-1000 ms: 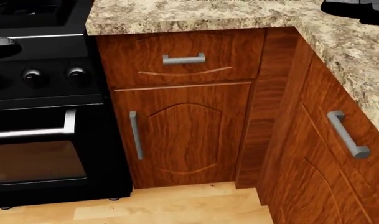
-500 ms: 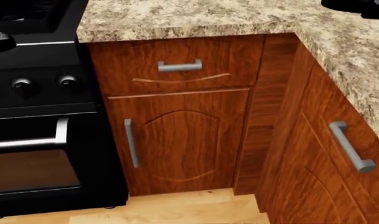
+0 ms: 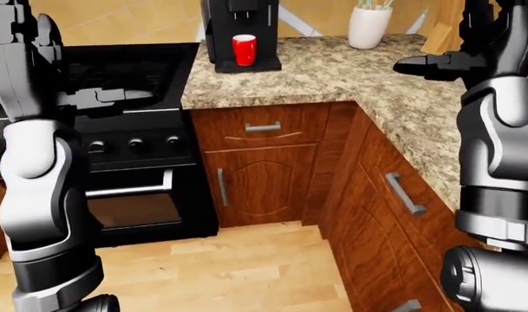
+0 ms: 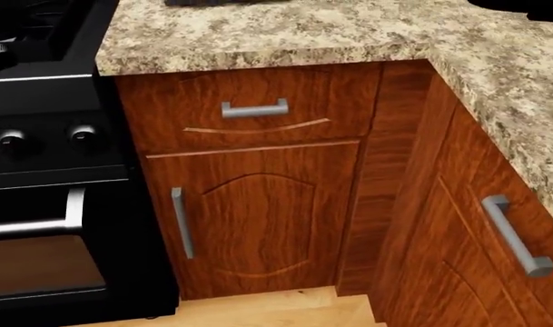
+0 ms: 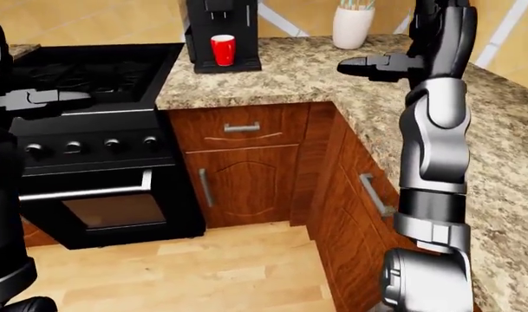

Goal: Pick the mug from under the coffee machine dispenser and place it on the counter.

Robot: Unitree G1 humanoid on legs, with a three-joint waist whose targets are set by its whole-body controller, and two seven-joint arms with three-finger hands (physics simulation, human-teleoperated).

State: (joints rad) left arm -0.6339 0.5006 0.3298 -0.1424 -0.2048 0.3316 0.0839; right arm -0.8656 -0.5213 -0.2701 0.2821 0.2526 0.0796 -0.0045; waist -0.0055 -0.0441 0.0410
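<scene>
Fingers [image 5: 355,64] of our right hand appear extended and empty, well right of the coffee machine [image 3: 238,32]; the left hand's [image 3: 108,96] look likewise, though dim. The mug [image 3: 244,49] stands under its dispenser. We should approach squarely before reaching.

Mug [image 3: 244,49]: red, plain, cylindrical; I am seeing it standing upright with its open mouth facing up. No handle is showing from my eye views. It is sitting on the black base of the coffee machine [image 3: 238,26], directly under the dispenser head, with the machine's dark body rising behind it.

Coffee machine: black, upright, boxy; it is standing on the speckled granite counter [image 3: 333,71] near that counter's left edge, just beside the stove.

Counter: beige-brown speckled stone, running along the top and turning down the right side of my eye views.
</scene>
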